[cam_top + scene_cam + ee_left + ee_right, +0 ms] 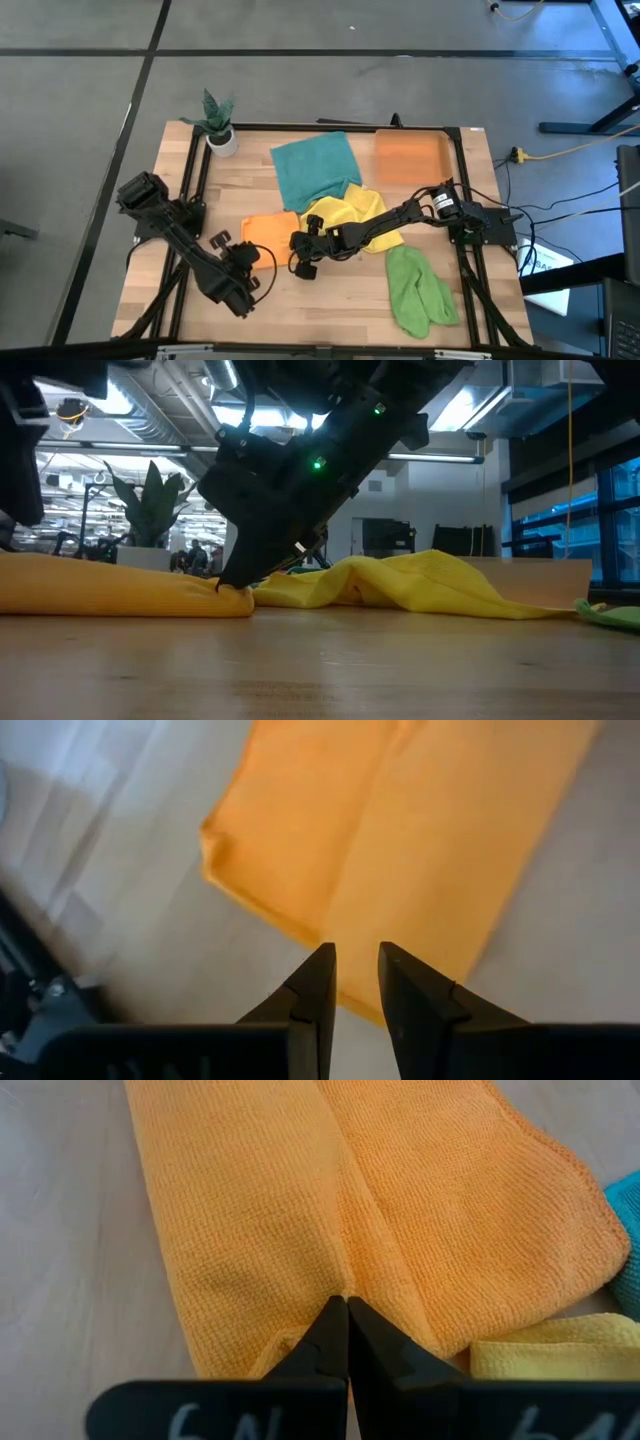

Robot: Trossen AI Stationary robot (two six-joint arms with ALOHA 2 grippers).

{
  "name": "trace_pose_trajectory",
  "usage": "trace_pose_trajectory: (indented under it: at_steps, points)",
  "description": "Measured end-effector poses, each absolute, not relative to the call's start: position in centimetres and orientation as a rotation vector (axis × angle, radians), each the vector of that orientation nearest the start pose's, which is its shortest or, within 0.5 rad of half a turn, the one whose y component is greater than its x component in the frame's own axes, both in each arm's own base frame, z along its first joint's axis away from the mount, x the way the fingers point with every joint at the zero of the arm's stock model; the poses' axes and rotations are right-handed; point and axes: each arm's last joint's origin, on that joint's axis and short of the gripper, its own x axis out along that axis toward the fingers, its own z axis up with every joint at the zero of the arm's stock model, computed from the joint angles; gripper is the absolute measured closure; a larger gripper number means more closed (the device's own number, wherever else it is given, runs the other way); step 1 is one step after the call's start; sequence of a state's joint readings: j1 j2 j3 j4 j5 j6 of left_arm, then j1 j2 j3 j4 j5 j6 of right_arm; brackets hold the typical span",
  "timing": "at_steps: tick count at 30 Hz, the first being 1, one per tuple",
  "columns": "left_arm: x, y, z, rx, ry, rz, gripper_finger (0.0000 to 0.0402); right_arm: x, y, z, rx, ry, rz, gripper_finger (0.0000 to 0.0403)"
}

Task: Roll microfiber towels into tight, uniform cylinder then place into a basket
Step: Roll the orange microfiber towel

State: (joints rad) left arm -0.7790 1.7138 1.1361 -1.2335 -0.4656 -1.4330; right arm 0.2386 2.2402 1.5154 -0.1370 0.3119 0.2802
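The orange towel [268, 228] lies flat and folded at the table's middle, with a crease along its length [345, 1200]. My right gripper [346, 1302] is shut, its tips down on the towel's right edge [235, 600]. My left gripper [355, 952] hovers a little above the towel's left edge, slightly open, with nothing between its fingers. The yellow towel [350, 210] lies crumpled under my right arm and overlaps the teal towel [315, 168] behind it. The light green towel [418, 288] lies at the near right. The orange basket [410, 158] stands at the far right. My right gripper presses its shut fingertips [335, 1320] onto the orange towel's right edge, where the crease ends [342, 1285]. It comes slanting down from the table's right. The towel lies flat on the table, bunched up a little beside the tips [280, 1345]. Whether cloth is caught between the fingers, I cannot tell.
A white pot with a green plant [218, 125] stands at the far left corner. A black frame [300, 127] runs around the table top. Bare wood [330, 310] lies between the orange and light green towels along the near edge.
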Motion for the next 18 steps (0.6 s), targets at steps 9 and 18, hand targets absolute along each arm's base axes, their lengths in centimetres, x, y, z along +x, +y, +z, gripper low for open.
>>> trace_pose_trajectory:
  at_steps: [9, 18]
  points:
    - [20.0, -20.1, 17.6, -0.142, 1.122, 0.586, 0.0333, 45.8, 10.2, 12.1, 0.031, 0.811, -0.183, 0.0402]
    - [18.3, -18.9, 14.3, -0.067, 1.105, 0.592, 0.0333, 45.8, 10.2, 12.1, 0.033, 0.811, -0.184, 0.0402]
